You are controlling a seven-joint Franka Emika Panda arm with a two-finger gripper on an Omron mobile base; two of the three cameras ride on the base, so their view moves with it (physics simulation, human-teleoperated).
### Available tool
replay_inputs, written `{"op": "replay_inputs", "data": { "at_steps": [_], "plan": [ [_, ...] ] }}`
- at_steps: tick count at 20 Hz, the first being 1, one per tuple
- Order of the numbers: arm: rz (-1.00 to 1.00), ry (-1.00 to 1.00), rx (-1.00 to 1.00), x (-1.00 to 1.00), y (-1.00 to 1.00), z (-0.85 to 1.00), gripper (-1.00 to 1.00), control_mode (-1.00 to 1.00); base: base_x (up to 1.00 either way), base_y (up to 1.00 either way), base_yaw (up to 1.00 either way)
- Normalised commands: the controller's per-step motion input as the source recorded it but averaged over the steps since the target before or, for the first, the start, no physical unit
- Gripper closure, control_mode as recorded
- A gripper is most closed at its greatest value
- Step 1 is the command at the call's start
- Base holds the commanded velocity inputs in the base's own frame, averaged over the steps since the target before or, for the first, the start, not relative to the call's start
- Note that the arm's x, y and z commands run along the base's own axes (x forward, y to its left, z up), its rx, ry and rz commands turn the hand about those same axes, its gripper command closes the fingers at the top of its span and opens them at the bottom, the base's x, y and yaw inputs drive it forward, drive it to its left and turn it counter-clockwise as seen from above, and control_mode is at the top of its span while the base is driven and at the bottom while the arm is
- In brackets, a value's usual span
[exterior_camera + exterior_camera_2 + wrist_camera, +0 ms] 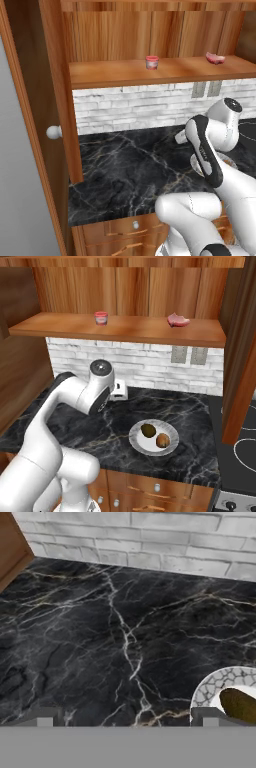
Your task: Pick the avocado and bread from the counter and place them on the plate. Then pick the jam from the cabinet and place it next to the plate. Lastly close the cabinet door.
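Left base view: my white arm rises from the lower right over the counter (125, 170), black marble with pale veins. Up above my hand, the jam (152, 62) stands on the cabinet (150, 75) shelf, a flat pink lump (215, 58) further right. The cabinet door (35, 125) hangs open at far left, white knob (53, 132) facing in.

Right base view: my arm bends in from the lower left. The plate (137, 442) sits on the counter to its right, holding the avocado (148, 430) and the bread (162, 440) side by side, close together.

Hand view: my gripper (127, 718) has its fingers (45, 717) spread wide, holding nothing, bare marble between them. The plate's rim, with the avocado on it, lies just beyond my right fingertip. A white brick wall (150, 542) lies ahead.
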Motion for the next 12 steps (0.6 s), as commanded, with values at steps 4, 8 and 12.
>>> {"op": "replay_inputs", "data": {
  "at_steps": [4, 8, 12],
  "plan": [
    [0.00, 0.00, -0.04, -0.04, 0.41, 0.41, -1.00, -1.00, 0.00, 0.00, 0.00],
    [-0.02, 0.00, -0.02, -0.11, 0.26, 0.51, -1.00, -1.00, 0.00, 0.00, 0.00],
    [-0.06, 0.00, -0.05, -0.08, 0.11, 0.54, -1.00, -1.00, 0.00, 0.00, 0.00]
  ]
}}
